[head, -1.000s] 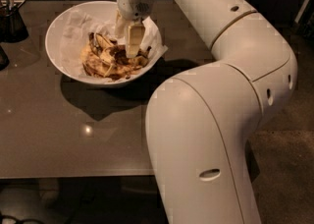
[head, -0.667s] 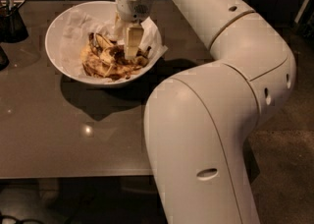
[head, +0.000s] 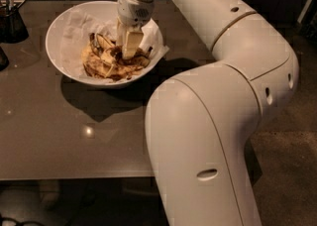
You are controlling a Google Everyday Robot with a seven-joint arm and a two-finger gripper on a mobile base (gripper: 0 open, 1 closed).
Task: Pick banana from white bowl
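The white bowl, lined with crumpled white paper, stands at the back left of the grey table. Several overripe bananas lie piled in it, dull yellow with dark brown blotches. I cannot tell them apart well; the banana I can best make out lies in the middle of the pile. My gripper reaches down from above into the right side of the bowl, its tip on the pile's right edge. The arm hides the bowl's far right rim.
A small dark container stands at the table's far left, and another dark object is at the left edge. My large white arm spans the right half of the view. The table's front edge runs below.
The gripper has moved slightly left and lower into the bowl, closer onto the banana pile. The bowl and bananas have not visibly shifted.
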